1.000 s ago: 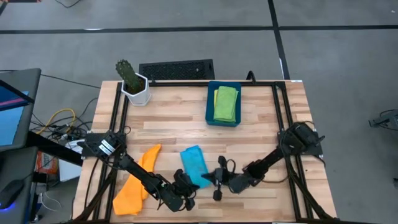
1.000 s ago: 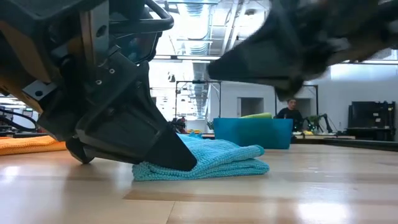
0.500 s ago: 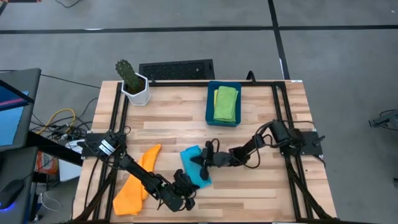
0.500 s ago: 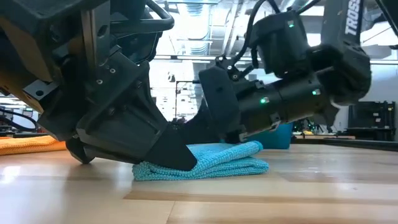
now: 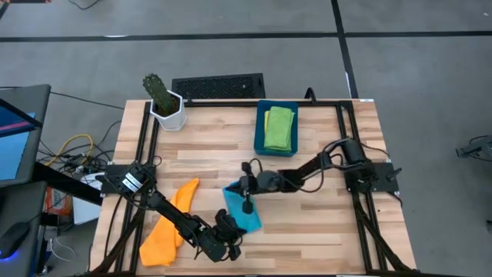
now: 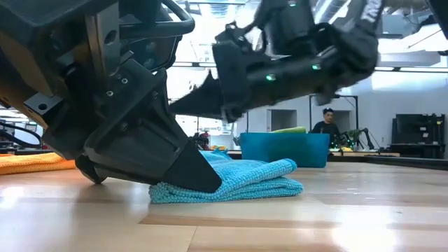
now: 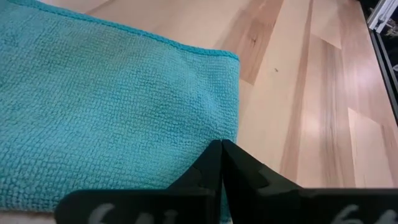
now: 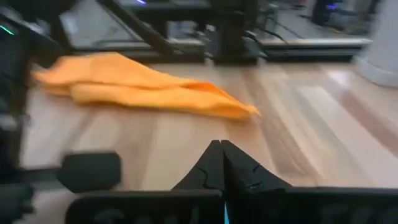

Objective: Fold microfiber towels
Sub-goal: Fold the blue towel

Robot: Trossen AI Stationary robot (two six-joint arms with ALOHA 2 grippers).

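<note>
A light blue towel lies folded on the table and also shows in the low view. My left gripper is shut at the towel's near end. My right gripper is shut and empty. It hangs above the towel's far end, well clear of it in the low view. An orange towel lies crumpled on the table at the near left and shows in the right wrist view. A green towel and a yellow one lie in the dark blue bin. My left gripper lays its shut fingertips on the top of the light blue towel near its near edge. The fingers slant down from the table's near left side. The towel lies flat on the table. I cannot tell whether any cloth is caught between the tips.
A potted cactus stands at the far left corner. A black grille lies behind the far edge. Black rails run along both sides of the table. A person sits in the room behind.
My right gripper has swung from the near right of the towel toward the far left. It dipped to the towel's top half a second ago and has since risen above its far end. The towel and my left gripper have stayed put.
</note>
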